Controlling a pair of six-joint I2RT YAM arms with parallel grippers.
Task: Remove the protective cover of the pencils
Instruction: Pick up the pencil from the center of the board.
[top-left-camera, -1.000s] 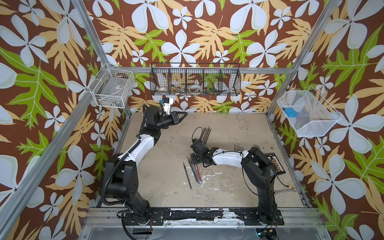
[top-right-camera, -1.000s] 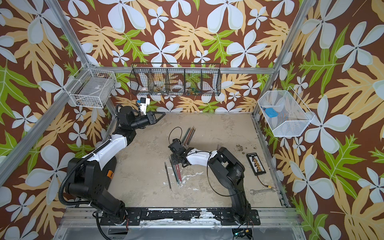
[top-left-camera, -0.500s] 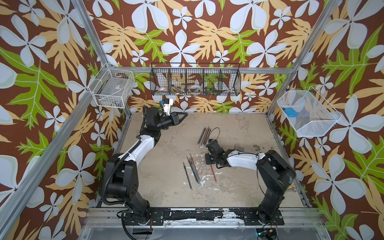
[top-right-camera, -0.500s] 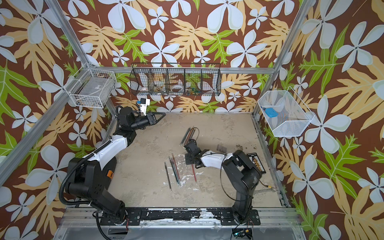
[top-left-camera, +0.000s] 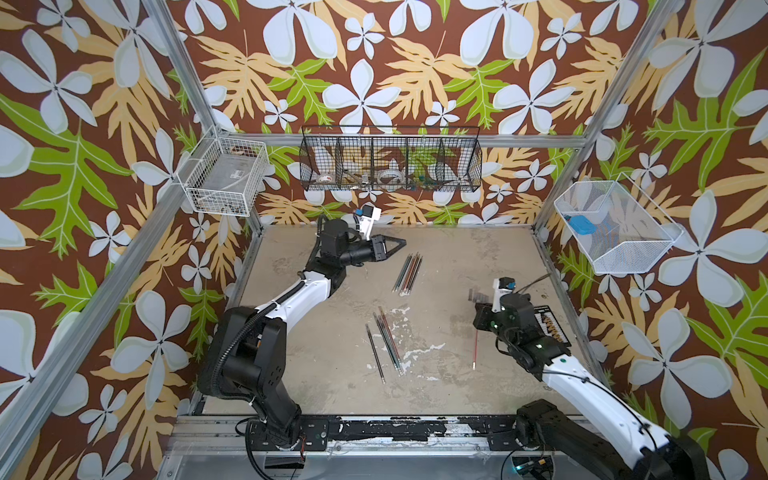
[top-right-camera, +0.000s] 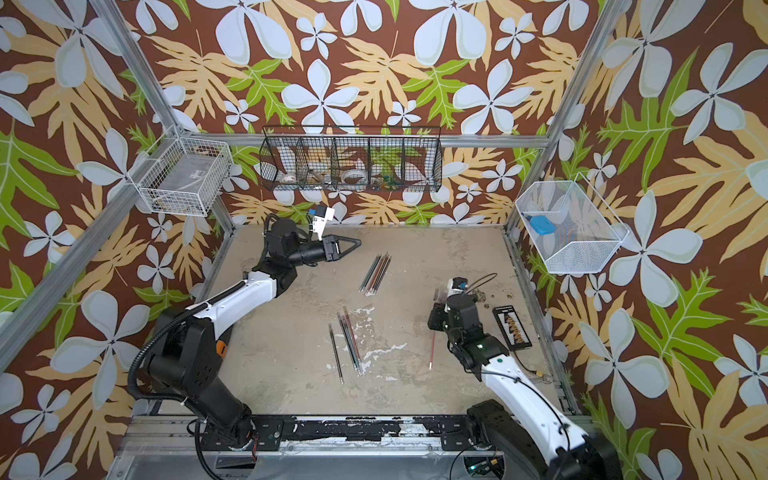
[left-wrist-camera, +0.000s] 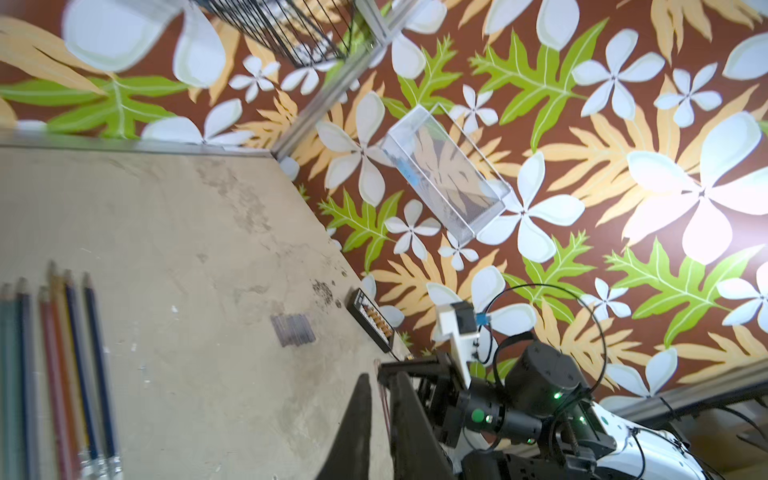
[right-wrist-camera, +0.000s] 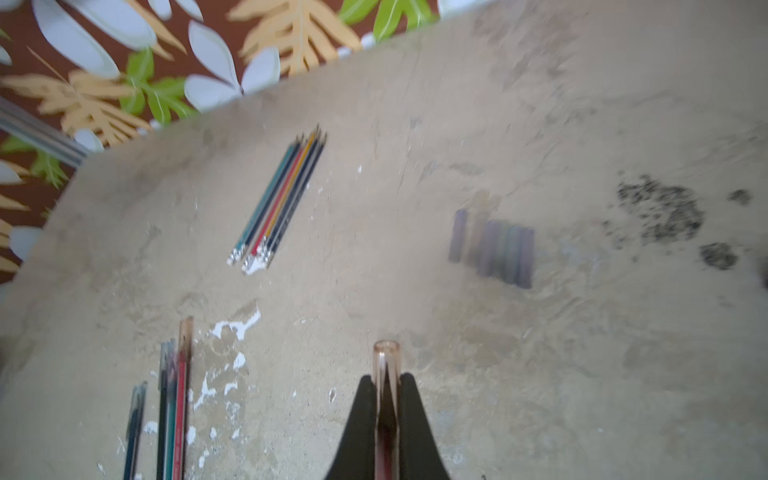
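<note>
Step in hand: one cap removal under way. By my reading the pick-up is done and the pull-off is not.
Right gripper (right-wrist-camera: 386, 380): jaws pinched tight on the capped end of a red pencil (top-left-camera: 475, 347). The smoky cap (right-wrist-camera: 386, 353) pokes out past the fingertips, and the shaft runs back under the wrist.
Pencil's far end: I cannot tell whether its pale tip touches the table (top-left-camera: 457, 257); the wrist view is smeared.
Left gripper (top-left-camera: 399, 242): closed to a point with nothing in it, hanging near the back left, well apart from the red pencil.
Loose caps (right-wrist-camera: 494, 249): a tight row on the table, near the right gripper.
Bare pencils (top-left-camera: 409, 274): a bundle towards the back, no caps on.
Capped pencils (top-left-camera: 384, 343): several mid-table, not yet done.
Next move: probably the left gripper comes across to clamp the red shaft, then a straight pull along the pencil's axis. A sideways tug could snap the lead.
Writing: none legible. The black frame (top-left-camera: 550, 326) by the right wall holds a row of tan shapes, too small for me to tell what they are or whether there is any print.
</note>
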